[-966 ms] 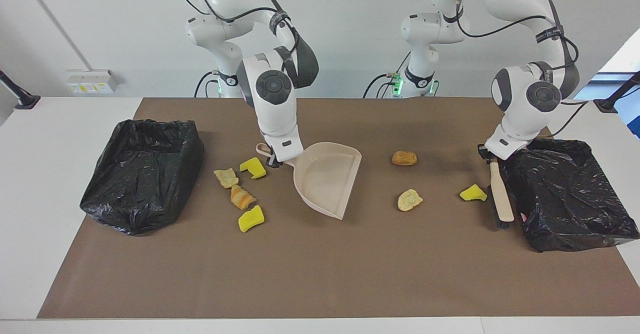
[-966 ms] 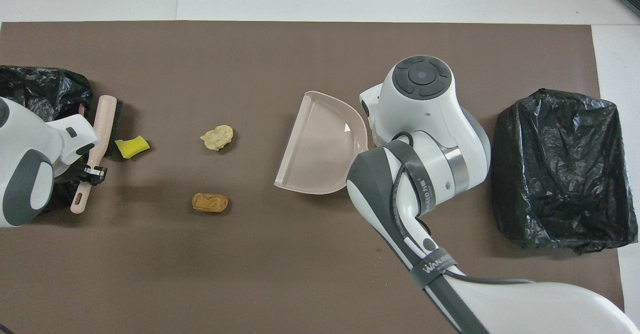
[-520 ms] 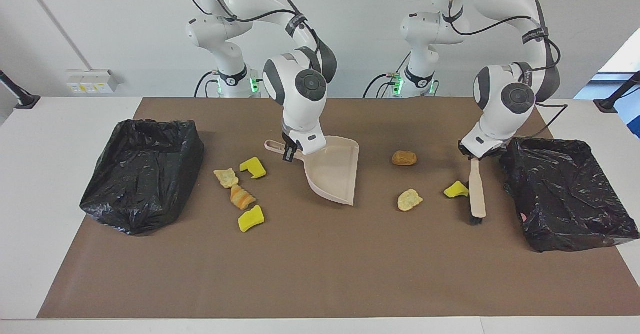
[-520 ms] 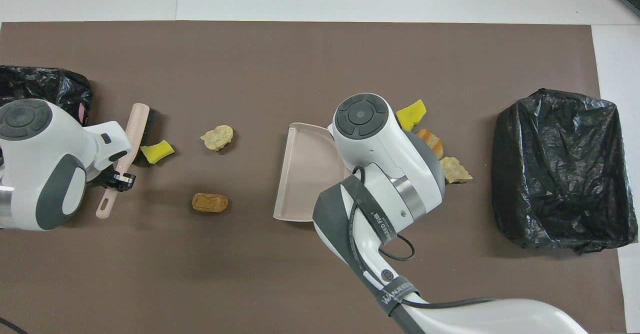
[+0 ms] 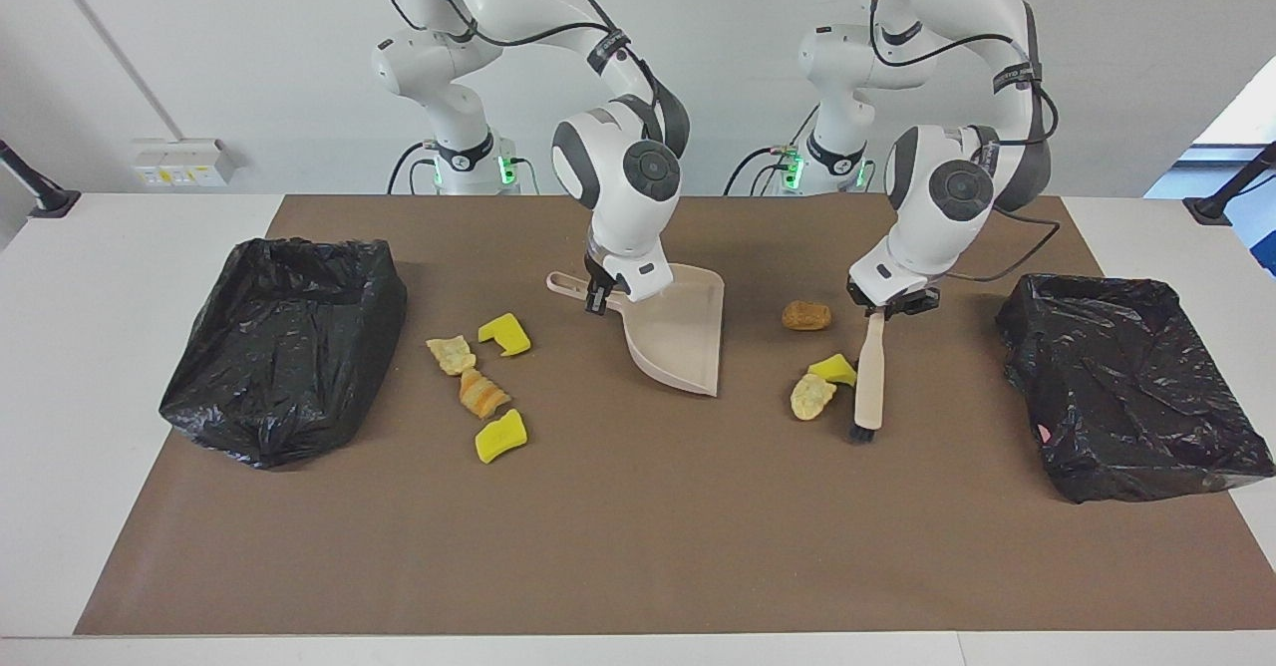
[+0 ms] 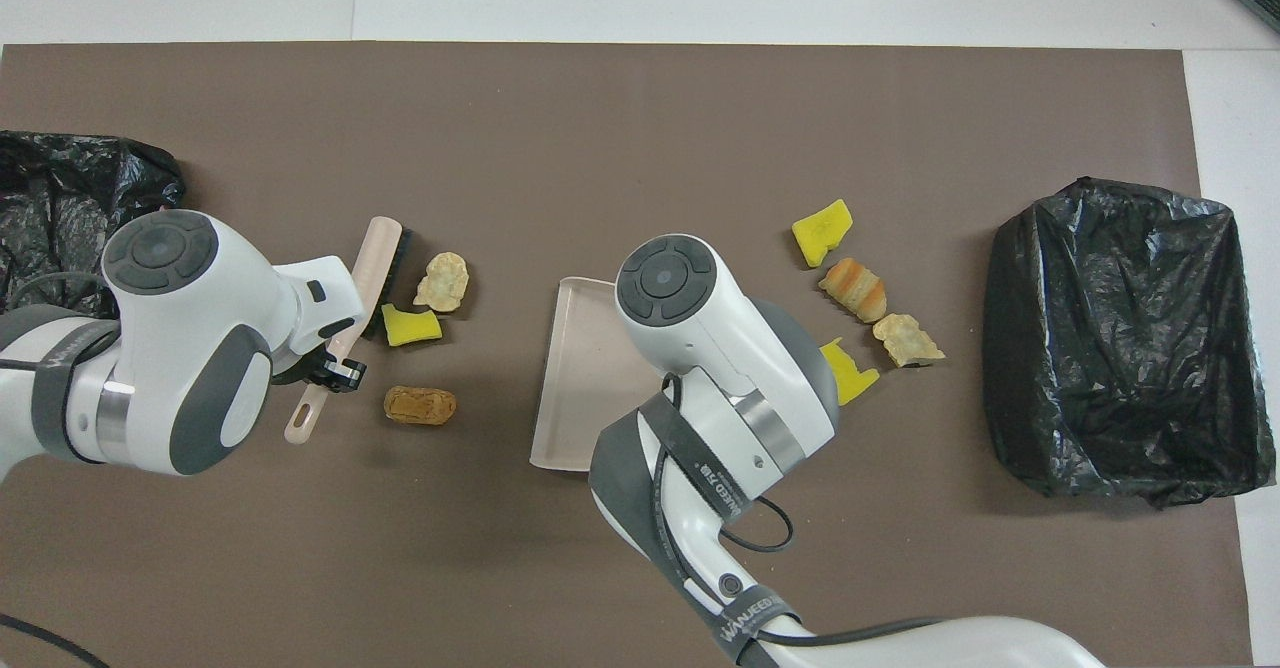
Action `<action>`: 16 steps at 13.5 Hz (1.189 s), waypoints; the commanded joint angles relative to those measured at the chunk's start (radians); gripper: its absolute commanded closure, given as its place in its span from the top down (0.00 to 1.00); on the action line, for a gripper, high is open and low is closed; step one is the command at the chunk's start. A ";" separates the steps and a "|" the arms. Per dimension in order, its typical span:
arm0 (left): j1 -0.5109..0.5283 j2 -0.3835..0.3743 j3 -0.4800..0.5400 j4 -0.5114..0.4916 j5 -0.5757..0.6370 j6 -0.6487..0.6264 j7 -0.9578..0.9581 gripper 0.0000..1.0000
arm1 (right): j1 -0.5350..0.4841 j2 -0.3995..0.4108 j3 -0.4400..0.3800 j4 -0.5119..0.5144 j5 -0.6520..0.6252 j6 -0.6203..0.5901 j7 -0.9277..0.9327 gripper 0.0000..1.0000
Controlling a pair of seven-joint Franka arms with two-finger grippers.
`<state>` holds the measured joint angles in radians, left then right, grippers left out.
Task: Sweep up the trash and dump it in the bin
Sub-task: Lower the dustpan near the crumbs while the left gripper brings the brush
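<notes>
Seven bits of trash lay on the brown mat (image 5: 638, 546) over the worktop (image 5: 130, 247), seen from the facing camera, with two black-lined bins. At the frame's left sat one bin (image 5: 284, 347). Next to it, left of centre, came four bits: a tan bread piece (image 5: 452, 354), a yellow sponge chunk (image 5: 505, 334), a browned bread piece (image 5: 482, 393) and a second yellow chunk (image 5: 500, 436). At centre the right hand (image 5: 596, 299) was closed partway on the handle of one beige dustpan (image 5: 678, 332), whose rim touched the mat. Right of centre lay three bits: a brown bread piece (image 5: 805, 316), a pale bread piece (image 5: 811, 397) and a third yellow chunk (image 5: 833, 370), the last two touching. One brush (image 5: 869, 379) stood against that chunk, its handle gripped tight by the left hand (image 5: 890, 304). The second bin (image 5: 1131, 387) sat at the right.
</notes>
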<state>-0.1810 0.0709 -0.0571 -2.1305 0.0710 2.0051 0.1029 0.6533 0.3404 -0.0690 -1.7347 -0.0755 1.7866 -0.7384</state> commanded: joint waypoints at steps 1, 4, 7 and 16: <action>-0.015 -0.049 -0.035 -0.039 -0.011 -0.005 -0.006 0.00 | 0.009 -0.011 0.005 -0.041 -0.023 0.042 0.049 0.00; -0.081 -0.075 -0.040 -0.069 -0.011 -0.014 -0.005 0.00 | 0.023 -0.011 0.003 -0.063 -0.021 0.073 0.070 0.00; -0.123 -0.094 -0.097 -0.074 -0.040 -0.066 -0.032 0.00 | 0.022 -0.009 0.005 -0.063 -0.021 0.076 0.080 0.00; -0.088 -0.109 -0.153 0.076 -0.316 -0.261 -0.092 0.00 | 0.020 -0.009 0.005 -0.063 -0.020 0.076 0.080 0.00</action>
<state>-0.2931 -0.0104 -0.2209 -2.1115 -0.2213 1.8402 0.0188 0.6767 0.3427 -0.0693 -1.7782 -0.0758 1.8381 -0.6865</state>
